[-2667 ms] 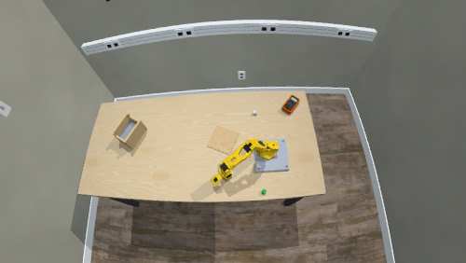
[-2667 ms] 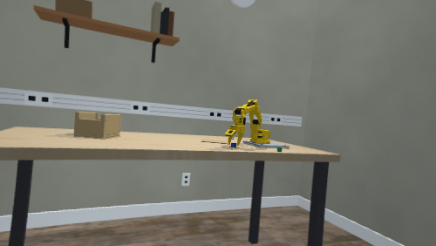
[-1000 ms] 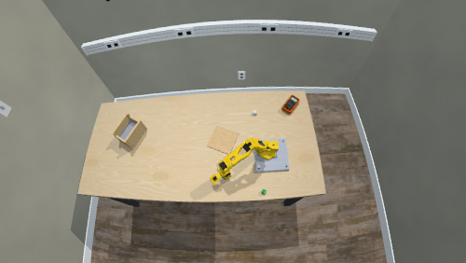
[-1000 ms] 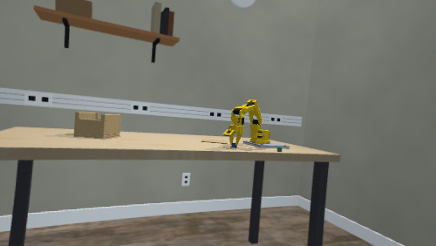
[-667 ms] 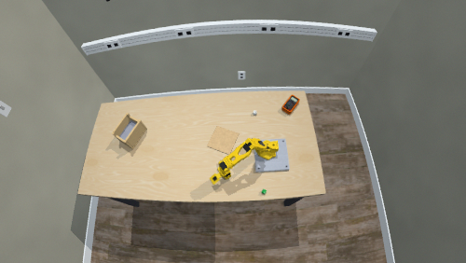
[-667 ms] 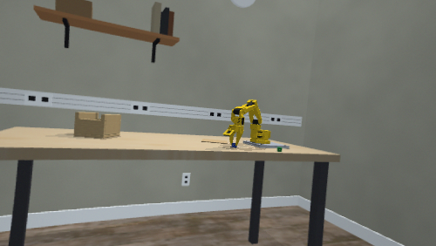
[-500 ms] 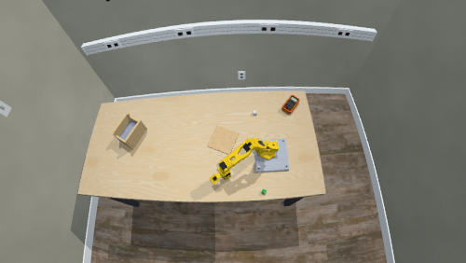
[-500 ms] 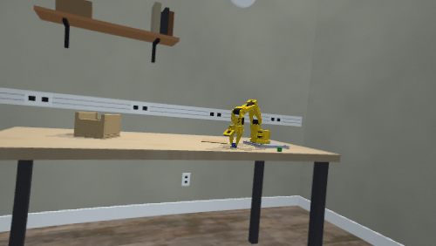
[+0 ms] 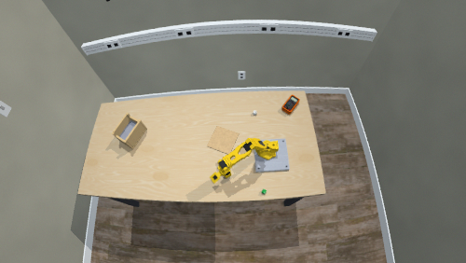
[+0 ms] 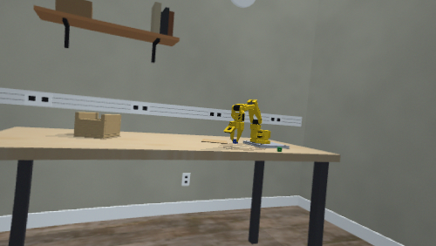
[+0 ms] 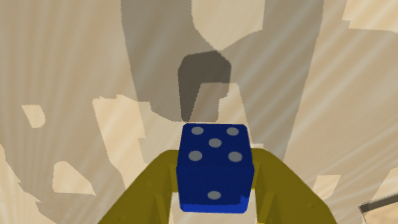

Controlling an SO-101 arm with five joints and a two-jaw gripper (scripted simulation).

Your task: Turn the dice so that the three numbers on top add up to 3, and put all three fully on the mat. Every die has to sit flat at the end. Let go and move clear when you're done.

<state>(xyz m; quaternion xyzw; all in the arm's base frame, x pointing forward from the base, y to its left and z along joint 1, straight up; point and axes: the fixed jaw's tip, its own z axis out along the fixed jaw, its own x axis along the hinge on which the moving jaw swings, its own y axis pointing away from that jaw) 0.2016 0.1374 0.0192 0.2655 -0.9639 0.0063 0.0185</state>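
Note:
In the wrist view my gripper [image 11: 215, 200] is shut on a blue die [image 11: 215, 167], held a little above the wooden table. The die's far face shows five pips and its near face shows one. From above, the gripper [image 9: 215, 177] is near the table's front edge, south-west of the tan mat [image 9: 223, 139]. The blue die shows as a dark speck at the fingertips in the side view [image 10: 235, 140]. A green die [image 9: 264, 191] lies on the table near the front edge, right of the gripper. A white die [image 9: 254, 112] lies at the back, beyond the mat.
The arm's grey base plate [image 9: 271, 160] lies right of the mat. An open cardboard box [image 9: 130, 131] stands at the left of the table. An orange multimeter [image 9: 290, 103] lies at the back right corner.

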